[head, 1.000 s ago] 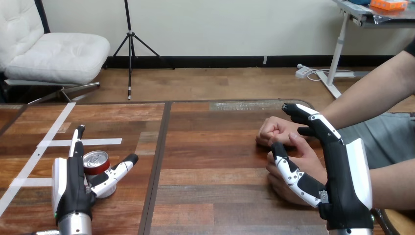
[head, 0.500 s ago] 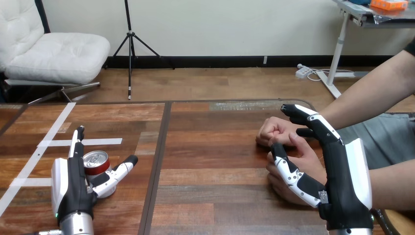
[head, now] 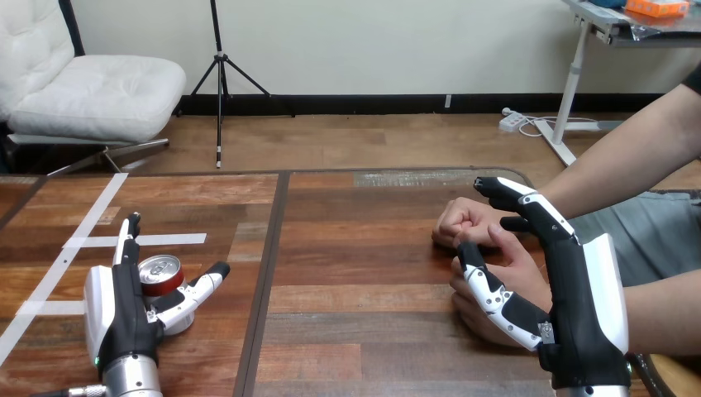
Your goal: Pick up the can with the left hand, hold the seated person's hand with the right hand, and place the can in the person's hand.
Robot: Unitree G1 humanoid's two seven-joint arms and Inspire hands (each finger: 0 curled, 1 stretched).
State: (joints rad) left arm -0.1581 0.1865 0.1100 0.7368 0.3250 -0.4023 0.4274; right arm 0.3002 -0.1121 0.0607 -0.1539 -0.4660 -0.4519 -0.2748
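- wooden table [head: 364, 289] spans the whole view.
- right hand [head: 579, 306], at about 4 o'clock on the table, is held open above the person's hand [head: 517, 269]. its thumb is out to the left, and its fingers reach up toward 11 o'clock.
- left hand [head: 124, 310], at about 8 o'clock, is spread wide, not closed. its fingers are straight at the can's 9 o'clock and its thumb is out at the can's 4 o'clock.
- person's other hand [head: 463, 222], a fist, rests just at 11 o'clock of the one below the right hand.
- can [head: 161, 271] stands upright on the table between the left thumb and fingers. i cannot tell if they touch it.
- white tape [head: 178, 239] lies at the can's 12 o'clock.
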